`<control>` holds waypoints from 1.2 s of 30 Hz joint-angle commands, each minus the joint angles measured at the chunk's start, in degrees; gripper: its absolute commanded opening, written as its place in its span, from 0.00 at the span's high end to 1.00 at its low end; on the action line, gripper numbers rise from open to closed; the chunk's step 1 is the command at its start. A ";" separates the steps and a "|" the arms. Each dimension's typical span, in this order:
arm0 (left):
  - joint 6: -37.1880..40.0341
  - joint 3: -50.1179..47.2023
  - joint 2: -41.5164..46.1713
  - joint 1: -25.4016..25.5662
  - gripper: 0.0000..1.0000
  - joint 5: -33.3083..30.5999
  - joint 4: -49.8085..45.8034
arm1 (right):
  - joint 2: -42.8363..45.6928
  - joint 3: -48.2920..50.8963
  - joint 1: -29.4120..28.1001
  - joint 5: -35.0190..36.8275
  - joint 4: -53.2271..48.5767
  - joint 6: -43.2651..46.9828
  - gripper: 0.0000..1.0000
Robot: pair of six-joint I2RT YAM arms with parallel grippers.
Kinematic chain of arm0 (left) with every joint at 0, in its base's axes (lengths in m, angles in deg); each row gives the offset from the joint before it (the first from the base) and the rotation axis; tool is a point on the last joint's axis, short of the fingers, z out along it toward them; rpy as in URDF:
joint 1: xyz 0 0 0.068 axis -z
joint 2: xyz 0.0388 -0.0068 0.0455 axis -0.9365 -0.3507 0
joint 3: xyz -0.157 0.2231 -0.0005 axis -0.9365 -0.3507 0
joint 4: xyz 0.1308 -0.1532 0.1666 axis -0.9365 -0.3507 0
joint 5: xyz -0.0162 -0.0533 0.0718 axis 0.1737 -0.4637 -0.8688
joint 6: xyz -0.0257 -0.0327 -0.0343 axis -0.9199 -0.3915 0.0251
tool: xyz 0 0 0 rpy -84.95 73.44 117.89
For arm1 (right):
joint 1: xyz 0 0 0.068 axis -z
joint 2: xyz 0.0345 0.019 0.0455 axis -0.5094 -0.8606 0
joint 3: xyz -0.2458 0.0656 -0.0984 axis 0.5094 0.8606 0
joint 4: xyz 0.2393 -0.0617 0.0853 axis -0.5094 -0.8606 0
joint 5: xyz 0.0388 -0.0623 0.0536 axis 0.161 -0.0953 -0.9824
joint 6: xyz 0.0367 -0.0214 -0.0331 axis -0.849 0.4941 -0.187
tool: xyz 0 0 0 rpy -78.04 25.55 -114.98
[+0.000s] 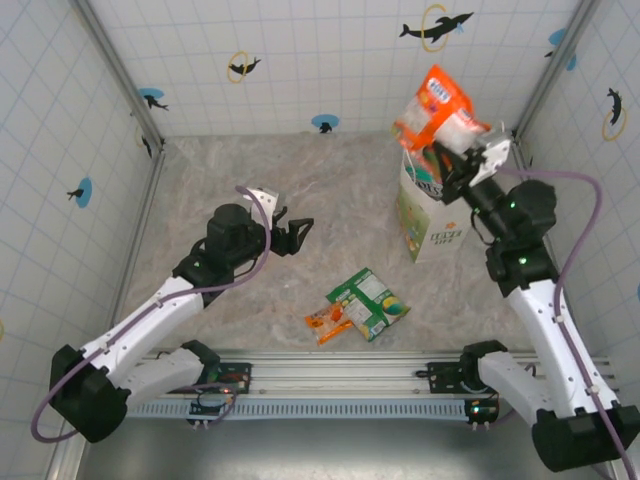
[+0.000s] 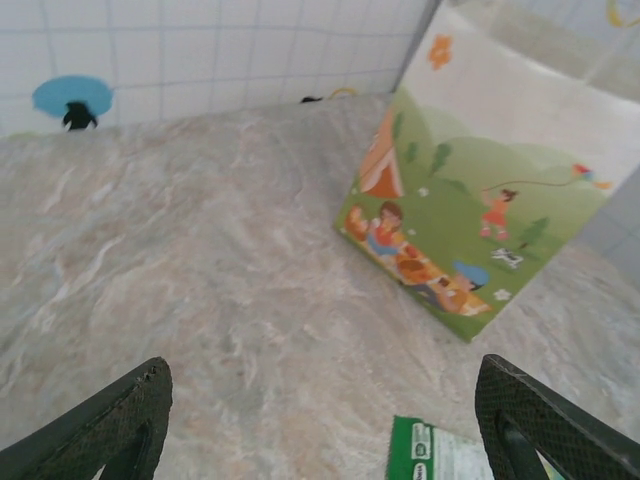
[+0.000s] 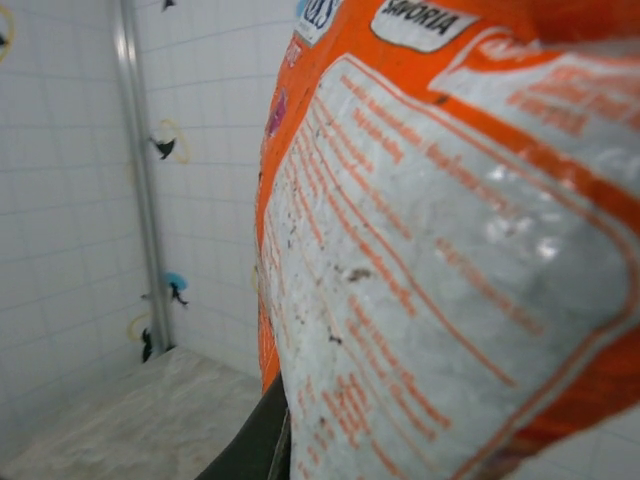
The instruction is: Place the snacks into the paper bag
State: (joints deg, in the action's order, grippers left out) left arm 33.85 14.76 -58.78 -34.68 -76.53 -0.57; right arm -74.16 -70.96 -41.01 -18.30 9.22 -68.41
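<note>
RIGHT ARM LIFTS THE BIG PACKET OVER THE BAG. Your right claw (image 1: 447, 157) is clamped on the lower end of the large orange packet (image 1: 438, 112), holding it aloft at the far right of the scene. In the top view the packet overlaps the upper edge of the paper bag (image 1: 432, 225), which stands on the marbled tabletop (image 1: 250, 180) near the right wall. From your right wrist, the packet's orange-and-silver printed face (image 3: 430, 250) sits hard against the lens, with one dark finger (image 3: 262, 440) beside it at the bottom edge.

Your left claw (image 1: 300, 237) hangs over the middle of the tabletop with its jaws wide apart and nothing between them, pointing right toward the bag. From your left wrist, its two dark fingertips (image 2: 110, 425) frame the bottom corners, and the bag's picnic-scene side (image 2: 470, 220) stands ahead to the right.

A green-and-white packet (image 1: 368, 300) lies flat on the tabletop near the front edge, between the two arms and apart from the bag. A small orange packet (image 1: 328, 323) touches its left side.
</note>
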 commanded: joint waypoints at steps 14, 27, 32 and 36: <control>-2.65 3.03 -3.31 -0.07 0.20 -5.83 -4.74 | -13.03 -15.06 13.64 -12.97 -26.10 -3.01 0.88; -4.67 3.92 -5.44 -0.07 0.19 -4.26 -4.76 | -17.05 -16.11 11.30 -6.76 -37.13 4.64 0.88; -4.76 3.83 -5.23 -0.06 0.20 -4.27 -4.92 | -17.73 -16.69 10.05 -5.54 -37.85 5.04 0.84; -4.68 3.68 -5.05 -0.07 0.20 -4.31 -5.38 | -17.44 -17.70 9.42 -3.79 -39.28 5.49 0.61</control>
State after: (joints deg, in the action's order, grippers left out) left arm 29.63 16.92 -63.89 -34.68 -81.16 -5.23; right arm -92.11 -84.97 -31.31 -23.35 -30.25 -63.95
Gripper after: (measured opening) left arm 0.803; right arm 0.357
